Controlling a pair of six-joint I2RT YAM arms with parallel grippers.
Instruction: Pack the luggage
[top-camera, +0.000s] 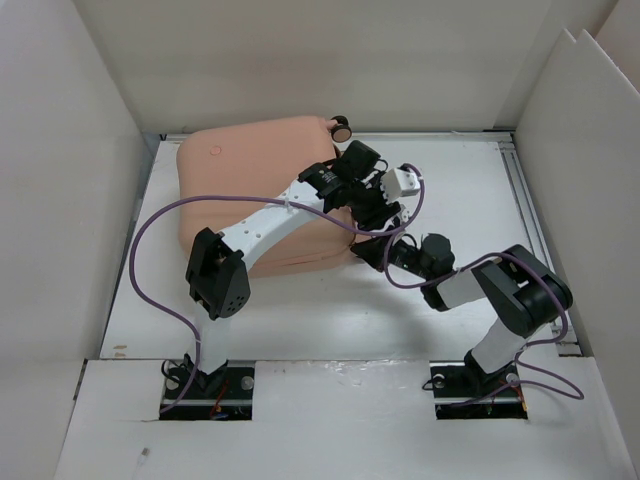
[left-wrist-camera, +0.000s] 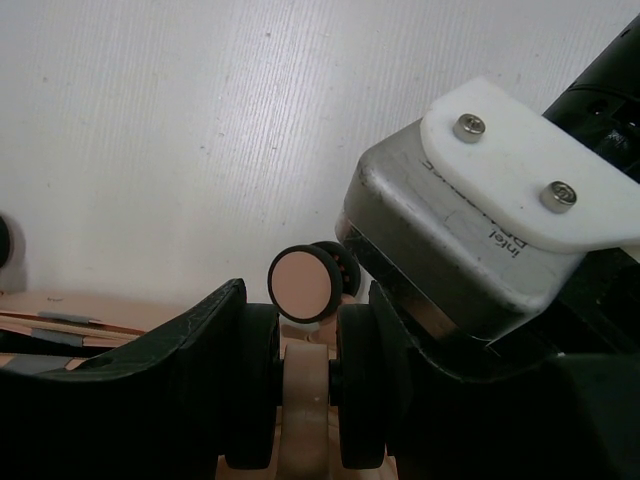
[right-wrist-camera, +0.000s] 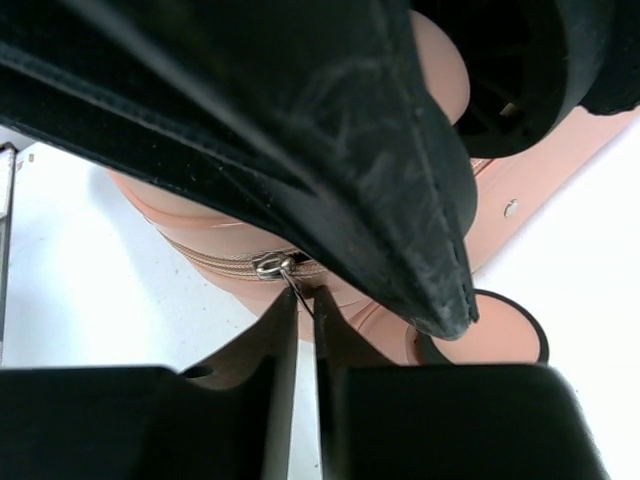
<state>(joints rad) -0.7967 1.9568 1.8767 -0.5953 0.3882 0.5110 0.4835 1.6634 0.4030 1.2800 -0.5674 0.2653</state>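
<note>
White board walls (top-camera: 60, 200) box in a white worktop (top-camera: 300, 320). The luggage (top-camera: 240, 180) lies flat on it in the upper left-centre of the overhead view, lid down, with its wheeled end toward frame right. The left gripper (left-wrist-camera: 305, 350) reaches across the shell to that end. Its jaws are clamped on a twin wheel (left-wrist-camera: 250, 390), one pad against each black disc and the peach fork between them. The right gripper (right-wrist-camera: 305, 310) comes in low at the case's lower right corner. Its jaws are pinched almost together on the thin tab of the zipper pull (right-wrist-camera: 275, 266), which sits on the seam near the middle of the right wrist view.

By the look of it the shell is stiff, smooth and rounded, so pads would slide off it. It is probably light enough to skid across the worktop when tugged, which makes the wheel a sound anchor. The pull is small, slippery metal. It wants a firm pinch and a tug along the zip line, not away from it, or it may slip free.
</note>
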